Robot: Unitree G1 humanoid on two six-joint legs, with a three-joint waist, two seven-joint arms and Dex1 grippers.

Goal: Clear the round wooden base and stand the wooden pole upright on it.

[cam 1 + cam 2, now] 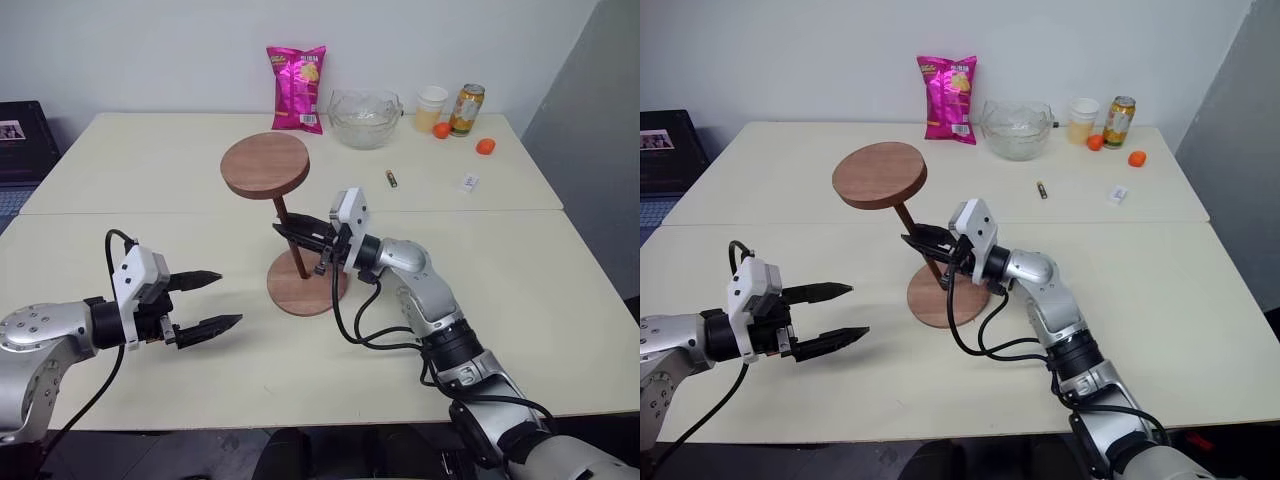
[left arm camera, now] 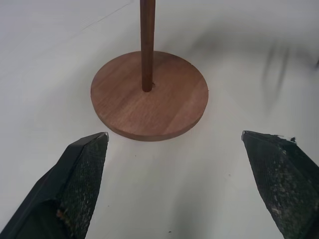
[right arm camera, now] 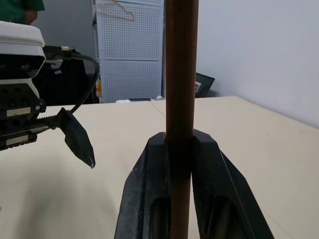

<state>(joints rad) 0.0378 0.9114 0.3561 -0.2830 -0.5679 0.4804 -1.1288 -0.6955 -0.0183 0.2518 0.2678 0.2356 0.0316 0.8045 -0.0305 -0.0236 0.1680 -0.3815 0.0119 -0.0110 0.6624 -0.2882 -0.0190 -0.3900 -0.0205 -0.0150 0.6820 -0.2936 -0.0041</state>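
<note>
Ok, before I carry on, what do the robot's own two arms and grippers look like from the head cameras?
Both arms are silver-grey metal segments with black joints. Each wrist carries a white, boxy camera housing, and loose black cables loop along each arm. The left gripper and the right gripper each have two black, tapered, pointed fingers; the left wrist view shows textured inner pads. No markings are legible.

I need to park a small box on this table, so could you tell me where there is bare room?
Bare tabletop lies right of the round wooden base, and at the far left corner beyond the left gripper. The far edge is crowded: chip bag, glass bowl, cup, can.
</note>
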